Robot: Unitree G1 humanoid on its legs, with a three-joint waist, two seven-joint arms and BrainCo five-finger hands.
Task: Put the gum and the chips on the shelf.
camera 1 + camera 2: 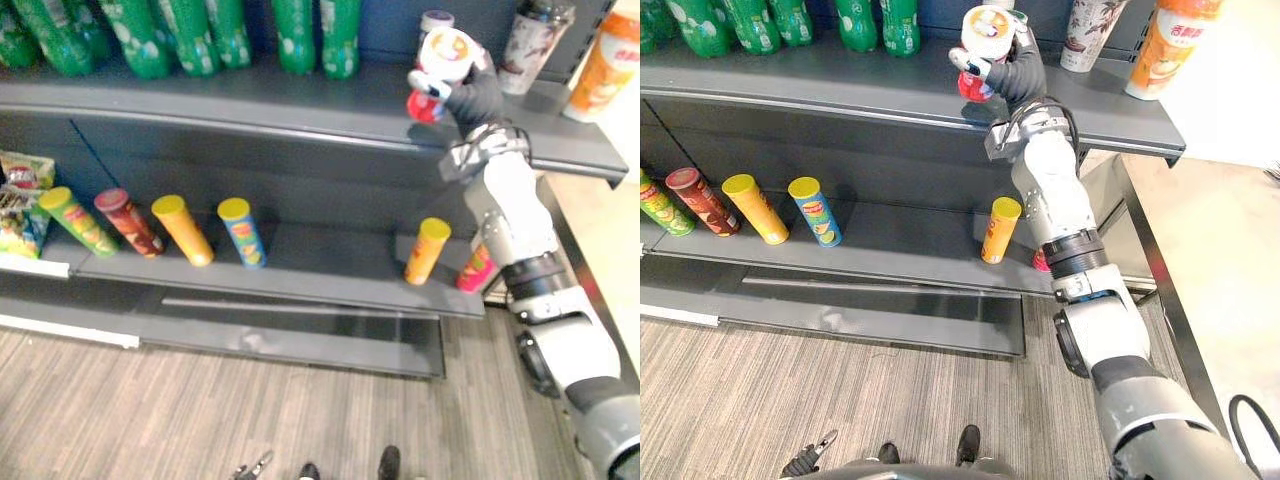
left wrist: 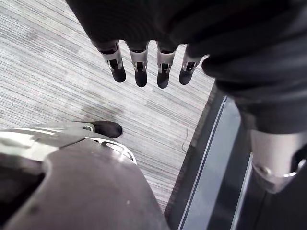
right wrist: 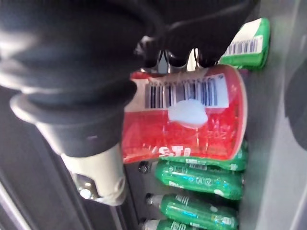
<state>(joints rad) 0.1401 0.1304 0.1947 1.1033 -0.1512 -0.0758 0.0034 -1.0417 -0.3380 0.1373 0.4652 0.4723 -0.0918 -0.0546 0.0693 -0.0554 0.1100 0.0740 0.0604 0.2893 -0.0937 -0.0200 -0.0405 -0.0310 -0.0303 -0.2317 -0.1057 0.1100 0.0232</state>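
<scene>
A red gum tub (image 1: 428,104) with a white lid (image 1: 987,30) is held tilted over the front of the upper shelf (image 1: 300,108). My right hand (image 1: 476,95) is shut on it. In the right wrist view the fingers and thumb curl round the red tub (image 3: 187,120). I cannot tell whether its base touches the shelf. Several chip cans stand leaning on the lower shelf (image 1: 320,268), among them an orange one (image 1: 428,250) and a pink one (image 1: 476,268) below my right arm. My left hand (image 2: 140,67) hangs over the floor with straight fingers, holding nothing.
Green bottles (image 1: 190,35) line the back of the upper shelf, with tall cups (image 1: 535,40) and an orange carton (image 1: 605,65) at its right end. Green, red, yellow (image 1: 183,229) and blue (image 1: 242,231) cans stand at the lower left beside snack bags (image 1: 20,200).
</scene>
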